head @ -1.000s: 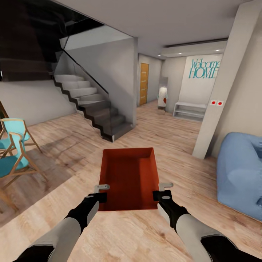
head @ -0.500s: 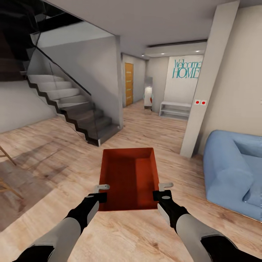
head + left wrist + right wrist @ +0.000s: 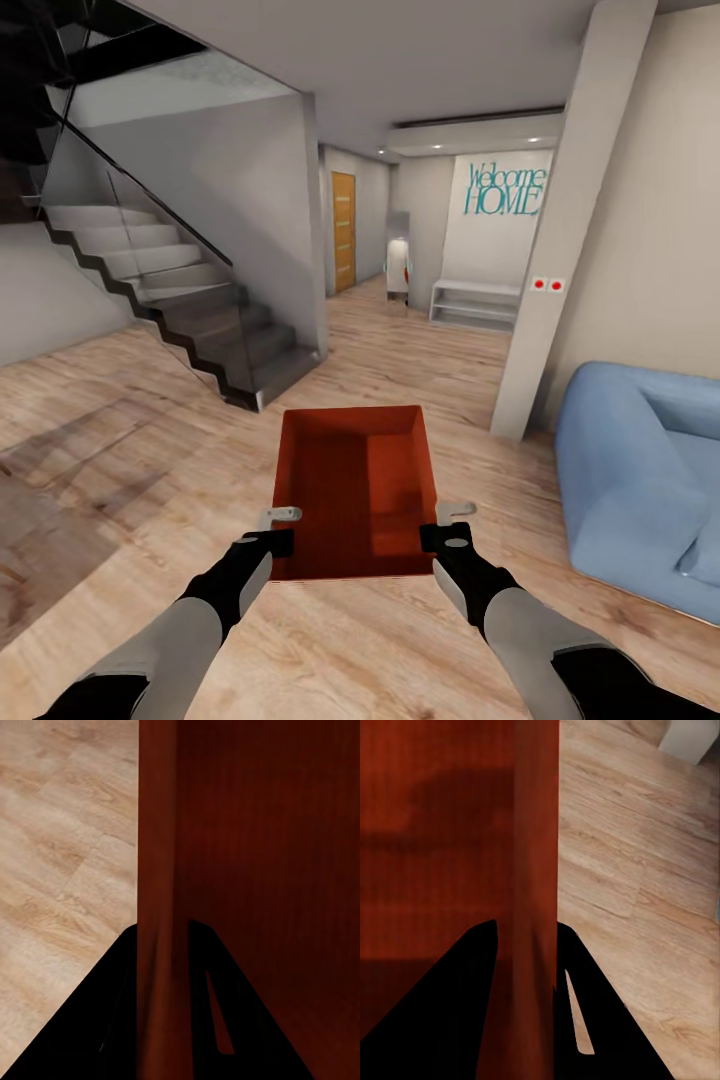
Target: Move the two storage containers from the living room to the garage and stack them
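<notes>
The view has swung since a second ago: stairs (image 3: 190,310) slid toward 10 o'clock, sofa (image 3: 640,480) grew at 3 o'clock, so the robot is turning toward the hallway. The container (image 3: 355,490) sits at 6 o'clock, left gripper (image 3: 280,530) and right gripper (image 3: 446,525) each clamped on a side wall. The second container and garage are unseen.

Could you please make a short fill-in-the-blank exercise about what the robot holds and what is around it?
1. The red-orange rectangular storage container is gripped by ____ grippers, the left gripper and the right gripper.
2. Inside, the container is ____.
3. The floor under the robot is light ____ planks.
4. The blue sofa stands on the robot's ____ side.

Missing words: both; empty; wood; right
</notes>
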You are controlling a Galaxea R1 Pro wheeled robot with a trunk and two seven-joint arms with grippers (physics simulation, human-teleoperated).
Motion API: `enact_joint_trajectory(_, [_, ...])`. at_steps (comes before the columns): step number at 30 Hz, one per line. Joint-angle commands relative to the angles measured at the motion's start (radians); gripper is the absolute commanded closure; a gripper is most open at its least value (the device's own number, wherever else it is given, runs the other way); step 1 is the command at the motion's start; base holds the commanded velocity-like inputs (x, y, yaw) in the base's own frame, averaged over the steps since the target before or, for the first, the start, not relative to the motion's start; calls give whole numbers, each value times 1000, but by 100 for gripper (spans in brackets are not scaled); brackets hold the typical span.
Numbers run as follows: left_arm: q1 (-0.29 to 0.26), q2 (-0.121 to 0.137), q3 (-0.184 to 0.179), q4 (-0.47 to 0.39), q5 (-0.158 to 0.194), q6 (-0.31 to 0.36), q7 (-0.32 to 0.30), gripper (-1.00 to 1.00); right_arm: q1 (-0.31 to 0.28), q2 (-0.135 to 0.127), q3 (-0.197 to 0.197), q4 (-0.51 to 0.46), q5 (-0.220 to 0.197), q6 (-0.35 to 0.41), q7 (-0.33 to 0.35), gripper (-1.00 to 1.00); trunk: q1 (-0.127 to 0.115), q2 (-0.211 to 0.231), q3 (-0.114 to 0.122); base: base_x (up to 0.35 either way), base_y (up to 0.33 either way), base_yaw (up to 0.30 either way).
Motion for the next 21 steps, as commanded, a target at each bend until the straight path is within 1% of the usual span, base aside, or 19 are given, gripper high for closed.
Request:
enact_joint_trajectory(1, [-1, 11, -10, -4, 8, -56, 3, 100, -1, -15, 22, 4, -20, 5, -2, 100, 1, -2, -2, 321, 0, 0])
enact_joint_trajectory(21, [-1, 11, -10, -4, 8, -56, 3, 100, -1, -16, 22, 4, -20, 6, -2, 100, 1, -2, -2, 322, 0, 0])
